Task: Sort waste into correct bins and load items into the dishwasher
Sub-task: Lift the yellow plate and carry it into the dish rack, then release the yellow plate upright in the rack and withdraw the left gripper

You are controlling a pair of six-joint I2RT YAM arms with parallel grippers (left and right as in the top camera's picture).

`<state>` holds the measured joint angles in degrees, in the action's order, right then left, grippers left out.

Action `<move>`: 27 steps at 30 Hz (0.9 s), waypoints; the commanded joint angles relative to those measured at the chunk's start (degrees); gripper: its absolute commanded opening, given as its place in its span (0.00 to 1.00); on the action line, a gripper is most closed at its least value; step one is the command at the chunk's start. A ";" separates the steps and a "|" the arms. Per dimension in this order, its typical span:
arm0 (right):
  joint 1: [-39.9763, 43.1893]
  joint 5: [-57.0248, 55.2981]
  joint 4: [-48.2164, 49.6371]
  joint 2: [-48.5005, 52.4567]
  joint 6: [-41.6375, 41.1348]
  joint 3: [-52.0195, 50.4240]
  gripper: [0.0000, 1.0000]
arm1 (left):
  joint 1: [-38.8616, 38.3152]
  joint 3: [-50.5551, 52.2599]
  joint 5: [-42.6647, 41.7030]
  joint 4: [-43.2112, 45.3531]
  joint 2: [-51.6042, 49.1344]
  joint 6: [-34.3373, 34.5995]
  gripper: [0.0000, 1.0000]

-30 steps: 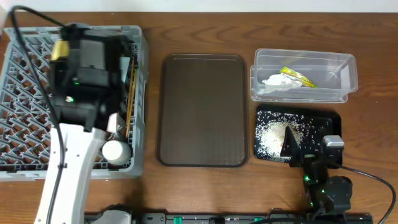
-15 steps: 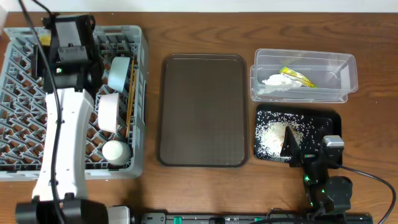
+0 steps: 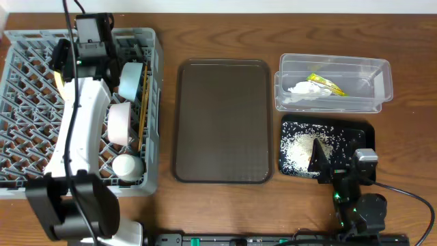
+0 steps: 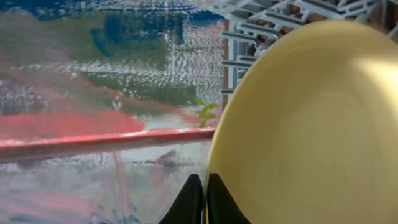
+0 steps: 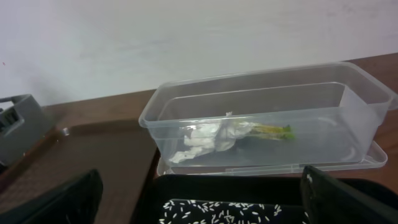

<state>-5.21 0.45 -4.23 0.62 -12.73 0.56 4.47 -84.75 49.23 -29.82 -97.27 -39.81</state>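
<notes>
My left gripper point(image 4: 203, 190) is shut on the rim of the round yellow plate point(image 4: 311, 124), which stands on edge. In the overhead view the left gripper point(image 3: 63, 65) is at the far side of the grey dish rack point(image 3: 20, 137), where only a sliver of the plate point(image 3: 59, 82) shows. The pale blue bowl point(image 3: 130, 78), white bowl point(image 3: 119, 123), white cup point(image 3: 128, 166) and chopsticks point(image 3: 143, 102) sit in the rack. The clear tub point(image 3: 382, 82) holds the wrapper point(image 3: 326, 83) and tissue point(image 3: 299, 89). Rice point(image 3: 297, 150) lies in the black tray point(image 3: 362, 133). My right gripper point(image 5: 205, 208) is open above that tray's near edge.
The brown serving tray point(image 3: 222, 119) lies between the rack and the bins. The right wrist view shows the clear tub point(image 5: 348, 106), the black tray point(image 5: 186, 186), the brown tray point(image 5: 106, 155) and a corner of the rack point(image 5: 15, 124).
My left arm has swung toward the rack's far side with the plate, uncovering the bowls and chopsticks. The right arm has not moved.
</notes>
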 commanded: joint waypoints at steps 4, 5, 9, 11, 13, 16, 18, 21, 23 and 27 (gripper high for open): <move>0.26 -0.20 -0.02 -0.24 0.81 -0.24 0.99 | 0.26 0.31 -0.55 0.81 -2.60 -1.14 0.12; 0.26 -0.20 0.00 -0.24 0.81 -0.24 0.99 | 0.04 0.31 -0.61 0.90 -2.60 -1.16 0.14; 0.26 -0.20 -0.02 -0.24 0.81 -0.24 0.99 | -0.83 0.31 -0.61 0.98 -2.58 -1.11 0.15; 0.26 -0.20 0.00 -0.24 0.81 -0.24 0.99 | -1.68 0.31 -0.57 0.96 -2.49 -1.11 0.15; 0.26 -0.20 -0.02 -0.24 0.81 -0.24 0.99 | -2.71 0.31 -0.57 0.87 -2.29 -1.11 0.14; 0.26 -0.20 -0.02 -0.24 0.81 -0.24 0.99 | -4.90 0.31 0.11 0.81 -1.75 -0.55 0.28; 0.26 -0.20 -0.02 -0.24 0.81 -0.24 0.99 | -6.49 0.31 1.68 0.83 -0.76 1.60 0.43; 0.28 -0.20 -0.02 -0.24 0.81 -0.24 0.99 | -8.44 0.31 2.32 0.59 2.43 9.55 0.58; 0.26 -0.20 -0.02 -0.24 0.81 -0.24 0.99 | -9.20 0.31 2.21 0.35 5.79 16.61 0.67; 0.26 -0.20 -0.02 -0.24 0.81 -0.24 0.99 | -11.63 0.31 -5.97 -5.40 14.19 26.05 0.83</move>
<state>-5.21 0.45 -4.21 0.62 -12.73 0.56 -5.87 -84.31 48.31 -32.69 -90.32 -24.75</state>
